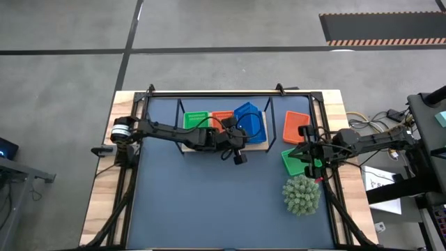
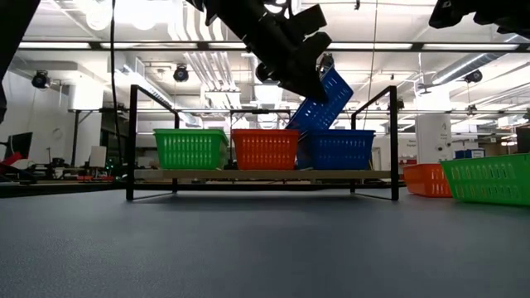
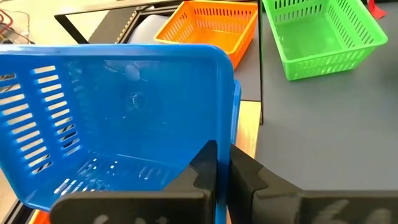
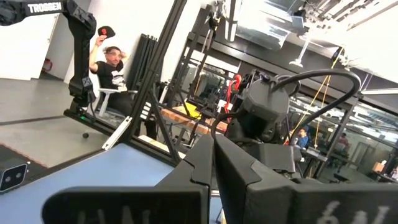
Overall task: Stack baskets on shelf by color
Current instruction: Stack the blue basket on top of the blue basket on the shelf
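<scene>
The only legible writing was the white word "TROSSEN" on the dark arm link seen in the right wrist view; the baskets carried no readable label.

The left claw (image 3: 222, 163) was clamped on the rim of a blue basket (image 1: 249, 116), holding it tilted above another blue basket (image 2: 341, 150) that sat at the right end of the shelf (image 2: 248, 175). On the shelf's light-wood board, a green basket (image 1: 196, 119) stood at the left end and an orange-red basket (image 1: 222, 117) in the middle, side by side, so the board's width was filled.

The right claw (image 4: 213, 163) had its fingers together, holding nothing, and hovered at the right edge of the desk (image 1: 104, 181) mat. Beside it, another orange-red basket (image 1: 295, 126) and another green basket (image 1: 296, 160) lay on the mat just right of the shelf, near the mat's right border. The spiky green plant ball (image 1: 301, 194) sat just in front of that green basket.

The wide front part of the dark-blue mat (image 1: 209, 202) lay bare. A seated person (image 4: 111, 65) showed in the room beyond.
</scene>
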You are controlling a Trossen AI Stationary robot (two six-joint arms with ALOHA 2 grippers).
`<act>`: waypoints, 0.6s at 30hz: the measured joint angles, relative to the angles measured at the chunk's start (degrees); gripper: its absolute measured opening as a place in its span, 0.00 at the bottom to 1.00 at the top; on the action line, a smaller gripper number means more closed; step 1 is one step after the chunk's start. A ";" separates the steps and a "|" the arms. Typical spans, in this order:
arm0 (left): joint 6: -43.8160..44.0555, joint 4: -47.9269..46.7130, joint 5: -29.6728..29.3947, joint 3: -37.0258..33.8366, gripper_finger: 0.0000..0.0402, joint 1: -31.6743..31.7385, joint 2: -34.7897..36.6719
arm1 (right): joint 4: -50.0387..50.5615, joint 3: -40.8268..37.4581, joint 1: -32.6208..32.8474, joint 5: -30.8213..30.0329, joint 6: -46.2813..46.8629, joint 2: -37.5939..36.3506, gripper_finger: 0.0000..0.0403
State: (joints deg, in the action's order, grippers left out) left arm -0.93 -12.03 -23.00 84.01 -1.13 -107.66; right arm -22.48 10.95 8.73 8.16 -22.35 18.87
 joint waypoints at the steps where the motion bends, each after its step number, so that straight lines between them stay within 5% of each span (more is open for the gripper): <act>1: 0.00 0.02 0.00 0.00 0.00 0.00 0.00 | 0.00 0.01 0.00 0.00 0.00 0.00 0.02; 18: -0.02 0.02 0.44 0.00 0.05 0.00 0.00 | 0.00 0.01 0.00 -0.02 0.24 0.00 0.02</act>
State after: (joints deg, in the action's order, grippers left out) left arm -0.95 -12.01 -22.57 84.01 -1.13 -107.66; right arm -22.48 10.96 8.73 8.14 -22.11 18.87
